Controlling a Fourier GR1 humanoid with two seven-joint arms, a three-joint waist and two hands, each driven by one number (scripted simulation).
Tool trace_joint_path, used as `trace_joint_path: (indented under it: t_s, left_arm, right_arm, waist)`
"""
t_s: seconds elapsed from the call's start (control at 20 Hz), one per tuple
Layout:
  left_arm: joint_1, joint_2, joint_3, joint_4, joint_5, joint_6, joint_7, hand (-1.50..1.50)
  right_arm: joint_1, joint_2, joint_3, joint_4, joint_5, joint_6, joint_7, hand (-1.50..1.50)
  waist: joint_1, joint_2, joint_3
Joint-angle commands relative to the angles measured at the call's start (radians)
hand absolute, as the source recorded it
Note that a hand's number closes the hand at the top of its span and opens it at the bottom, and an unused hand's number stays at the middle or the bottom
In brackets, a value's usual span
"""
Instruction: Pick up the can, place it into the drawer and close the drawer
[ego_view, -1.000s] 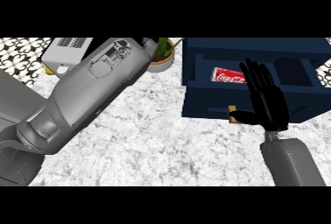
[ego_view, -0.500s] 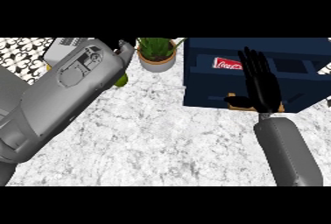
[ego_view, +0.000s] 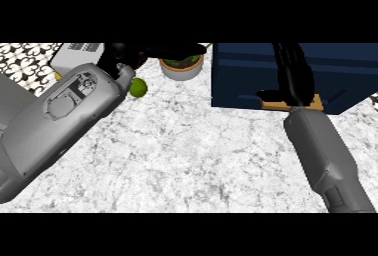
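Note:
The dark blue drawer unit (ego_view: 244, 75) fills the upper right of the head view. Its top face shows only blue, and I see no can anywhere. My right hand (ego_view: 294, 75) lies flat against the drawer's front with straight fingers pointing away from me and the thumb sticking out to the left. A small wooden handle (ego_view: 314, 104) peeks out under its wrist. My left hand (ego_view: 151, 50) is at the top edge beside the plant, fingers stretched to the right, holding nothing. Its wide grey forearm (ego_view: 66, 115) crosses the left side.
A potted plant in a pale pot (ego_view: 182, 67) stands just left of the drawer unit. A green lime (ego_view: 139, 88) lies by my left wrist. A light grey appliance (ego_view: 77, 51) and a black-and-white patterned surface (ego_view: 22, 62) sit at the top left. The marble counter (ego_view: 192, 155) stretches toward me.
The red can showed in the open drawer before; now it is out of sight. My right hand has moved forward against the drawer front, which now sits further back.

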Motion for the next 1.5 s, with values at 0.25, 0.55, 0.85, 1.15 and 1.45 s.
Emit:
trace_joint_path:
  t_s: [0.25,0.55,0.85,1.15,1.45]
  left_arm:
    - [0.092,0.044,0.006,-0.127,-0.038,0.007,0.027,-1.50]
    - [0.156,0.098,0.037,-0.183,-0.043,-0.035,0.018,-1.50]
    - [0.239,0.081,0.010,-0.254,-0.065,-0.018,-0.007,-1.50]
    - [0.253,0.091,0.025,-0.274,-0.073,-0.028,-0.004,-1.50]
    - [0.284,0.090,0.041,-0.269,-0.073,-0.031,-0.018,-1.50]
  right_arm:
    - [-0.243,-0.003,-0.059,0.297,0.017,-0.087,0.019,-1.50]
    - [-0.328,-0.012,-0.087,0.382,0.001,-0.091,0.014,-1.50]
    - [-0.371,-0.040,-0.117,0.426,-0.016,-0.107,0.002,-1.50]
    - [-0.403,-0.022,-0.182,0.420,-0.102,-0.077,-0.095,-1.50]
    - [-0.414,0.033,-0.306,0.379,-0.266,-0.015,-0.253,-1.50]
  waist:
    - [0.018,0.022,0.012]
    - [0.011,0.023,0.012]
    - [0.039,0.031,0.013]
    - [0.030,0.029,0.014]
    - [0.011,0.026,0.015]
